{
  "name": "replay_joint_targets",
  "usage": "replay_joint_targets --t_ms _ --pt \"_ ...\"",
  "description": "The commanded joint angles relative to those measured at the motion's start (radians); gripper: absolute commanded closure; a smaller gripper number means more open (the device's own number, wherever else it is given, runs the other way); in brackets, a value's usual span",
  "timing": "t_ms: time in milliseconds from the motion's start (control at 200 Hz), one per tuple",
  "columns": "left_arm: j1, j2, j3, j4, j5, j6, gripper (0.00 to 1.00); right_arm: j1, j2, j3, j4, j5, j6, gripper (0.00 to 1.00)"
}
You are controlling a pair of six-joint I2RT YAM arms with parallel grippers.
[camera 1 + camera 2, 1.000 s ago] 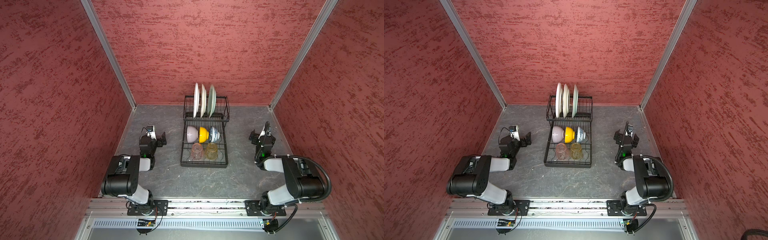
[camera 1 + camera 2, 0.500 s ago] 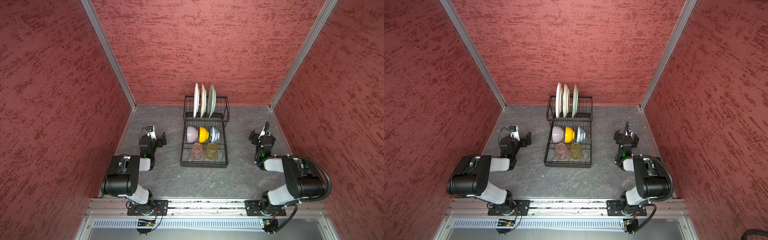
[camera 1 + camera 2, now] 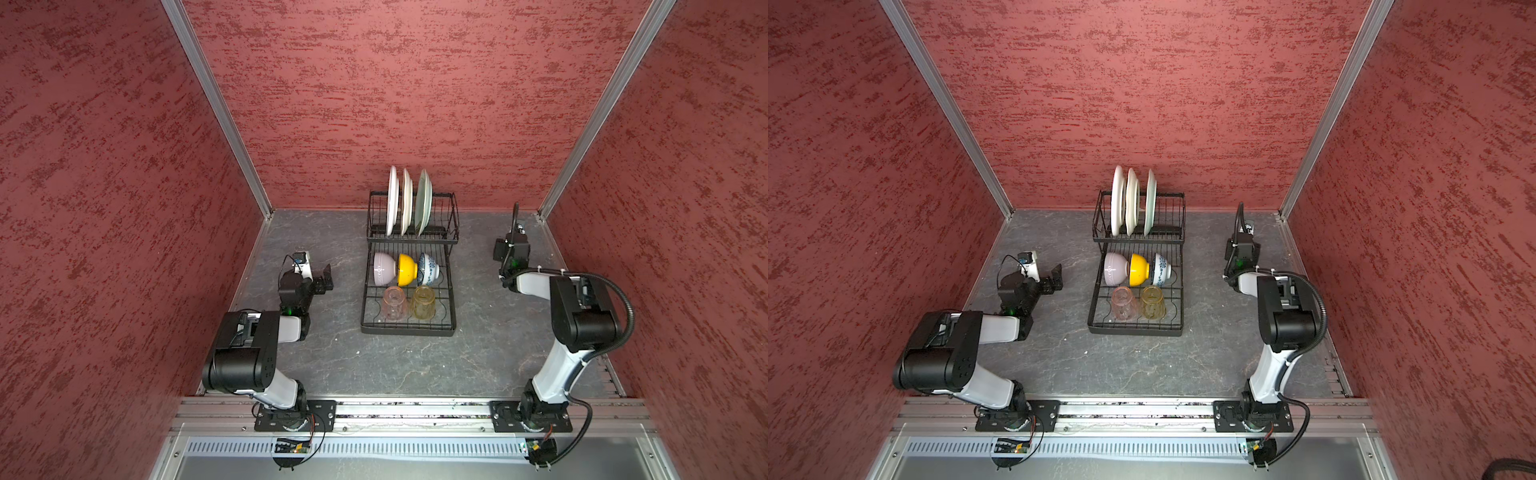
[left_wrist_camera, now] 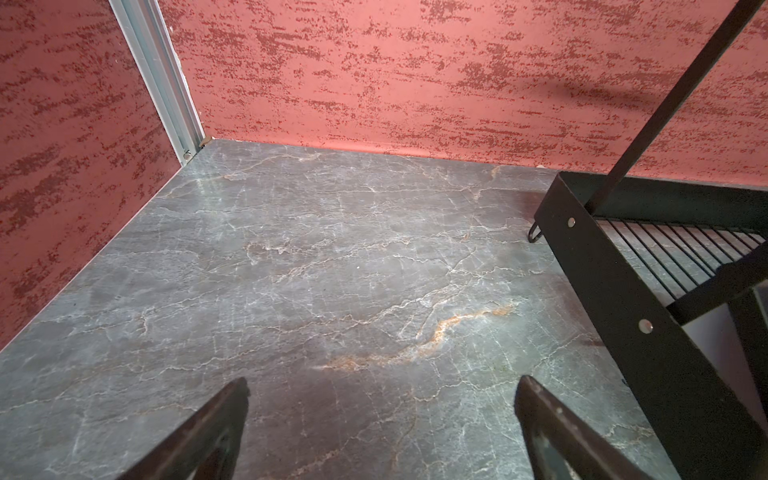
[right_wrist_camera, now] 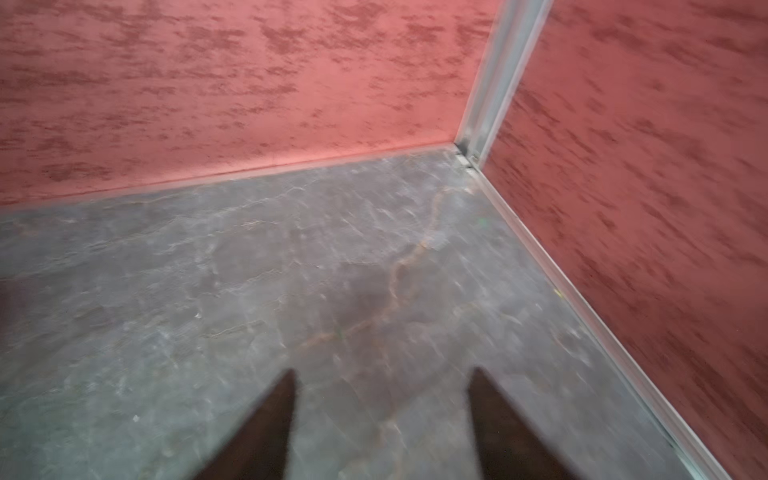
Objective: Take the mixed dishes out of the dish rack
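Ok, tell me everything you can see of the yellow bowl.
The yellow bowl is plain, glossy bright yellow, ceramic by its look, and seems whole. It stands on edge on the lower tier of the rack, in the middle of a row of three, close between the lilac bowl and the patterned bowl; whether it touches them I cannot tell. A pink tumbler and an amber tumbler stand nearer the robot.

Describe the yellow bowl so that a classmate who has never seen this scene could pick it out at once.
Find the black wire dish rack near the red back wall. On its lower tier, three bowls lie in a row behind the pink tumbler and amber tumbler. The yellow bowl is the middle one, plain bright yellow between the lilac bowl and the blue-white patterned bowl.
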Motion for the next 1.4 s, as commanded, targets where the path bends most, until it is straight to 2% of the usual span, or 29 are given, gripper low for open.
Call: replay_joint_targets --t_ms 0,15,30,115,240,361,431,496,561,641,736,786,952,1142,1317,1393 --pt "0.000 -0.004 0.006 0.002 -0.005 -0.003 0.01 0.005 -0.189 -0.216 0.047 -0.066 -0.036 0.09" --pt "-0.001 -0.004 0.006 0.002 -0.004 -0.002 0.00 0.006 -0.209 -0.219 0.044 -0.055 -0.033 0.03" --pt "0.000 -0.003 0.006 0.002 -0.004 -0.003 0.00 0.006 -0.224 -0.214 0.023 -0.048 -0.027 0.01" --pt "0.000 -0.003 0.006 0.002 -0.006 -0.001 0.00 0.011 -0.285 -0.128 -0.148 -0.045 -0.017 0.05" --pt "-0.002 -0.007 0.004 0.007 -0.012 -0.002 0.00 0.020 -0.431 -0.155 -0.153 -0.065 -0.008 0.04" --pt "-0.035 -0.095 0.029 -0.115 -0.099 0.007 0.00 0.027 -0.526 -0.131 -0.291 -0.110 0.023 0.01" --pt "-0.057 -0.157 0.033 -0.161 -0.132 0.021 0.01 0.034 -0.593 -0.134 -0.356 -0.179 0.056 0.01" --pt "-0.095 -0.224 0.037 -0.210 -0.229 0.034 0.01 0.051 -0.649 -0.136 -0.416 -0.234 0.101 0.01" --pt "-0.135 -0.306 0.067 -0.318 -0.323 0.005 0.00 0.075 -0.701 -0.142 -0.463 -0.274 0.130 0.01" --pt "-0.172 -0.410 0.144 -0.545 -0.417 -0.065 0.00 0.109 -0.750 -0.143 -0.530 -0.330 0.134 0.01" --pt "-0.221 -0.502 0.216 -0.750 -0.507 -0.127 0.00 0.152 -0.808 -0.150 -0.575 -0.426 0.139 0.01" --pt "-0.245 -0.546 0.236 -0.828 -0.538 -0.158 0.00 0.180 -0.822 -0.145 -0.611 -0.425 0.159 0.01" --pt "-0.312 -0.655 0.270 -1.011 -0.512 -0.251 0.00 0.266 -0.824 -0.125 -0.696 -0.423 0.230 0.01" --pt "-0.331 -0.675 0.301 -1.115 -0.460 -0.302 0.00 0.386 -0.820 -0.174 -0.655 -0.431 0.309 0.01" --pt "-0.330 -0.657 0.299 -1.085 -0.452 -0.324 0.00 0.531 -0.783 -0.209 -0.590 -0.309 0.324 0.01" --pt "-0.326 -0.628 0.295 -1.066 -0.430 -0.335 0.00 0.554 -0.744 -0.215 -0.569 -0.307 0.344 0.01"
